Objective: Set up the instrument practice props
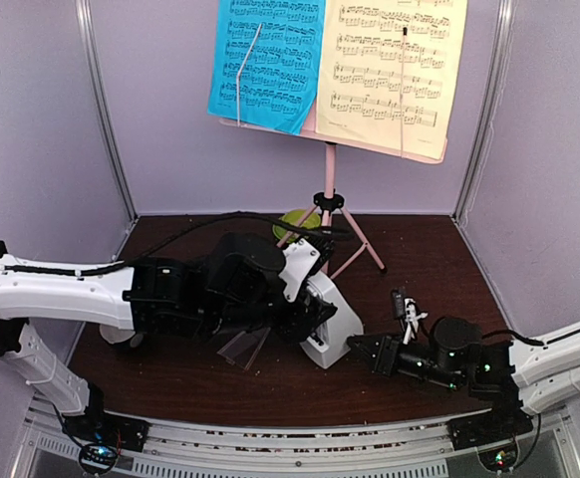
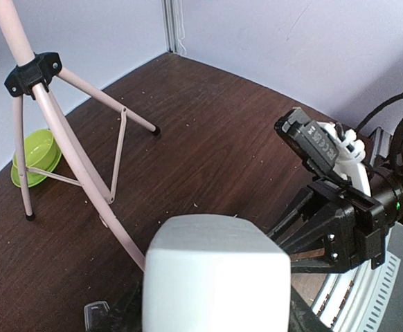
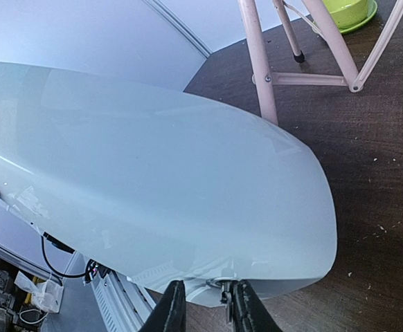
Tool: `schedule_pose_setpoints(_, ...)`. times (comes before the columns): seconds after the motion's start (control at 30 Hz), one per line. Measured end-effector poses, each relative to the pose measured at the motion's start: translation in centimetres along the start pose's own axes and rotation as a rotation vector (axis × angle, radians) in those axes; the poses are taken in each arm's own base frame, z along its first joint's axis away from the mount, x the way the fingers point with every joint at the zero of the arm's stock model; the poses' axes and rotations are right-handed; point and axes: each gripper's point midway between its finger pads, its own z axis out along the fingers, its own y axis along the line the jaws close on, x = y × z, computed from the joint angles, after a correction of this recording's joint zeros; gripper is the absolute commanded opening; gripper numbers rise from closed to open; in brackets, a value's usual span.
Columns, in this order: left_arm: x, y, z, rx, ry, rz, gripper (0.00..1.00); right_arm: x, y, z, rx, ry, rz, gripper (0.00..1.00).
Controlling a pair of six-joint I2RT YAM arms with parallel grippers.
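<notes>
My right claw [image 1: 355,345] is raised above the desk [image 1: 420,259], on the near right of the metronome [image 1: 332,324], its tips right at the foot of the white body. On its wrist camera the two fingers [image 3: 174,308] stand close together with only a narrow gap. The metronome's lower rim sits at that gap, and I cannot tell whether they pinch it or merely touch it.

My left claw [image 1: 313,317] comes in from the metronome's left. From its own camera the white top fills the space between the fingers, so I read it as clamped on the body. The metronome looks tilted, not square on its base.

Just to the near left of the metronome, under the left arm, the clear cover [image 1: 238,349] lies on the desk, apart from the body.

Behind the metronome stands the pink music stand [image 1: 329,179], its tripod feet spread on the dark wood. The green cup and saucer [image 1: 295,221] sit behind the metronome, by the stand's left leg.

Higher up and farthest back, the stand's shelf carries the blue sheet [image 1: 265,60] on the left and the pale-yellow sheet [image 1: 395,65] on the right, side by side, both upright against it.
</notes>
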Motion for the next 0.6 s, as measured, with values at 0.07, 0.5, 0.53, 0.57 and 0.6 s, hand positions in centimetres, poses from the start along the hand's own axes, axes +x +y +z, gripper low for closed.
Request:
schedule_pose_setpoints(0.07,-0.1,0.0,0.0,0.001,-0.002,0.002,0.0,-0.1,-0.1,-0.1,0.007,-0.002,-0.006,0.2)
schedule_pose_setpoints(0.5,-1.8,0.6,-1.4,-0.011,-0.076,0.004,0.0,-0.8,0.2,0.6,0.023,-0.009,0.033,0.16)
schedule_pose_setpoints(0.53,-1.9,0.6,-1.4,-0.012,-0.079,0.004,0.0,-1.0,0.2,0.6,0.022,-0.013,0.042,0.14)
schedule_pose_setpoints(0.57,-1.9,0.6,-1.3,-0.014,-0.082,0.004,0.0,-1.1,0.2,0.6,0.019,-0.017,0.048,0.11)
schedule_pose_setpoints(0.6,-2.1,0.6,-1.4,-0.015,-0.087,0.003,0.0,-1.3,0.3,0.6,0.015,-0.023,0.055,0.06)
